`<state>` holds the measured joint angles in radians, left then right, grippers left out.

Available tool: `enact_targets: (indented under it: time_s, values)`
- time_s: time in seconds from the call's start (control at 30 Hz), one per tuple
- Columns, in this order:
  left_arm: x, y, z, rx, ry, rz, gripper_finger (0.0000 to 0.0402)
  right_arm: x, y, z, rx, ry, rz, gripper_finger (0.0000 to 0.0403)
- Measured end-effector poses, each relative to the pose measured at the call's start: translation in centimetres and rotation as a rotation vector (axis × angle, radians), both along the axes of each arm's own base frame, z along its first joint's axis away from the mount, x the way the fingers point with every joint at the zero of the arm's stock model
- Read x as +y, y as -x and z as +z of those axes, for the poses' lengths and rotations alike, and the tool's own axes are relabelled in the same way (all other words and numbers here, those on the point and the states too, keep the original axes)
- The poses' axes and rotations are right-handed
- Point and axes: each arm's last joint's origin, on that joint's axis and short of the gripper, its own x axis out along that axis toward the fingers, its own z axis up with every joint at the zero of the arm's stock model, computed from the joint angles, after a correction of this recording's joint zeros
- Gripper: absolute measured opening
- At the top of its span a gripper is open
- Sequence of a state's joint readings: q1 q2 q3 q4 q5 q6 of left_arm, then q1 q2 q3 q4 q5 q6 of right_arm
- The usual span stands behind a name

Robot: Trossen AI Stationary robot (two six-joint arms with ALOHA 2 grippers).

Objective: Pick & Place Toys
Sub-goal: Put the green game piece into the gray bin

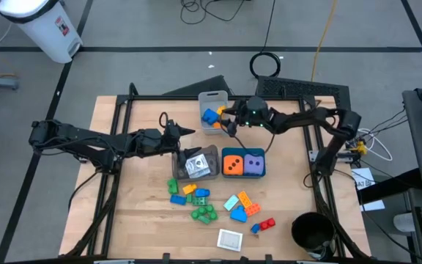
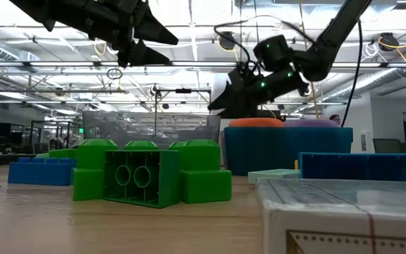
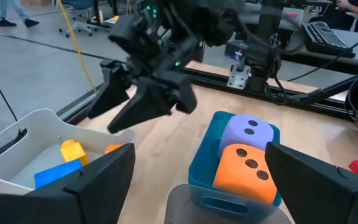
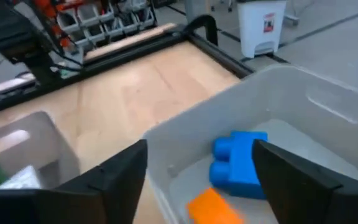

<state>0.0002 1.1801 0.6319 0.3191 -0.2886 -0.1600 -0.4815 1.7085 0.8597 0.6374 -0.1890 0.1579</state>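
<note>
overhead, table-level, two close wrist views

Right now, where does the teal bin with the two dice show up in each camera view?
High view: the teal bin sits at table centre, right of the grey bin.
Low view: right of centre, behind the green bricks.
Left wrist view: lower centre, between the left gripper's open jaws.
Right wrist view: not in it.
Shared landmark: the orange die inside the teal bin.

You have a pale grey rectangular plastic bin (image 1: pixel 212 110) at the wooden table's (image 1: pixel 141 220) far edge. A teal bin (image 1: pixel 242 173) sits beside a translucent grey bin (image 1: pixel 209 173); a white waste bin (image 1: pixel 42 26) stands on the floor.
</note>
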Motion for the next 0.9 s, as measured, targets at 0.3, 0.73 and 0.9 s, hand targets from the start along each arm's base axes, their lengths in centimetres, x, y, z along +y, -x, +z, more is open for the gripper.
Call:
enact_targets:
  time_s: [0.3,0.73,0.9]
  values:
    - [0.0,0.0,0.0,0.000,0.000,0.000,0.0365,7.6,1.0,6.1,-0.005,0.040,0.210,0.0300]
    - [0.0,0.0,0.2,-0.018,0.002,0.000,0.0365,21.8,5.1,10.0,0.022,0.128,0.506,0.0262]
    - [0.0,-0.1,0.4,-0.046,0.008,0.001,0.0365,24.4,5.9,9.9,0.026,0.172,0.550,0.0249]
